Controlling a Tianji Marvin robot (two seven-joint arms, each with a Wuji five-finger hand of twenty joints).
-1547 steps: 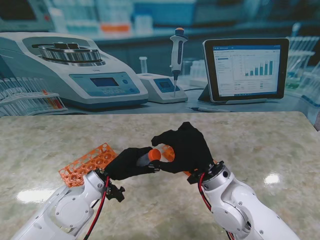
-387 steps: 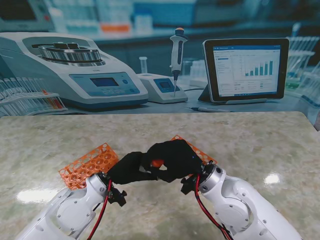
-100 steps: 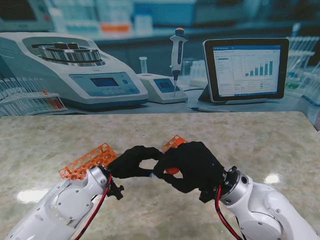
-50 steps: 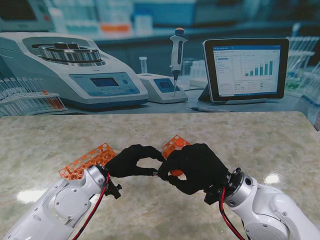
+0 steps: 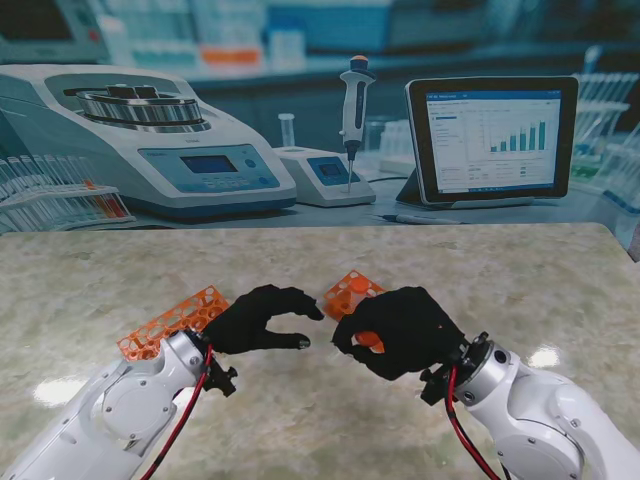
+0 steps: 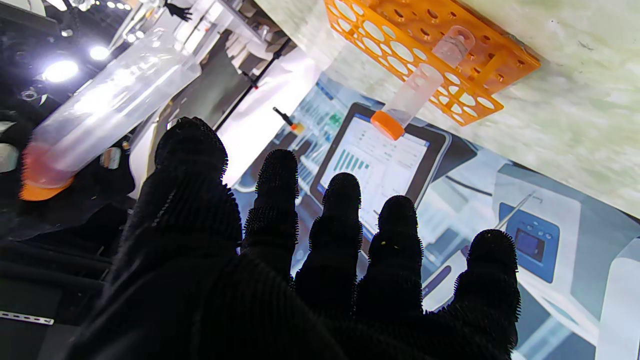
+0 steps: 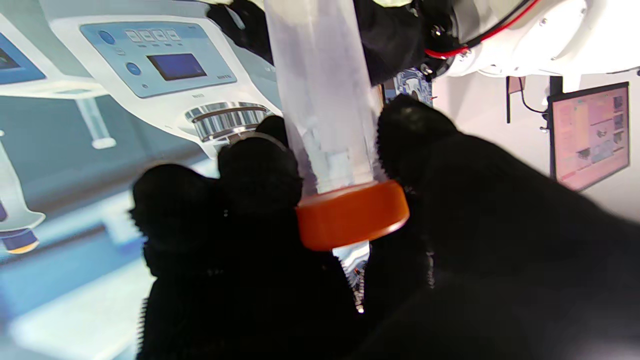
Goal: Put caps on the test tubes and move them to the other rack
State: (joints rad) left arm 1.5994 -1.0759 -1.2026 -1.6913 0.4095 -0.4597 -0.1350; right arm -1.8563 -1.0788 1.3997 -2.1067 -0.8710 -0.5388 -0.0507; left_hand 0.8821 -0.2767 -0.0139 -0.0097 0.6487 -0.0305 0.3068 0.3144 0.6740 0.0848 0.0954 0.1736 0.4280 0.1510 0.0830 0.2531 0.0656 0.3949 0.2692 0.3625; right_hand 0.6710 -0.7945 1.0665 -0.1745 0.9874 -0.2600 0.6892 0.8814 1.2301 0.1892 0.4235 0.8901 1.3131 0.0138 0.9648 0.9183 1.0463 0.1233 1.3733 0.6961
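Right hand (image 5: 400,330) grips a capped tube (image 7: 325,100), thumb on one side and fingers (image 7: 260,175) on the other, pinching just at the orange cap (image 7: 352,215). In the stand view only the cap (image 5: 366,341) shows under the palm; tube body is hidden there. The hand sits over the counter (image 5: 500,270), just near of the right orange rack (image 5: 348,292).

Left hand (image 5: 262,318) holds nothing: fingers spread and slightly curled, thumb apart from the rest. Left wrist view shows all five fingertips (image 6: 280,170) free, and the tube (image 6: 107,107) off to the side in the right hand, not touching the left.

Small gap between the two hands.

Right rack (image 6: 430,55) already has one capped tube (image 6: 407,100) standing in it.

Left orange rack (image 5: 172,322) lies just behind the left wrist, partly hidden by the arm.
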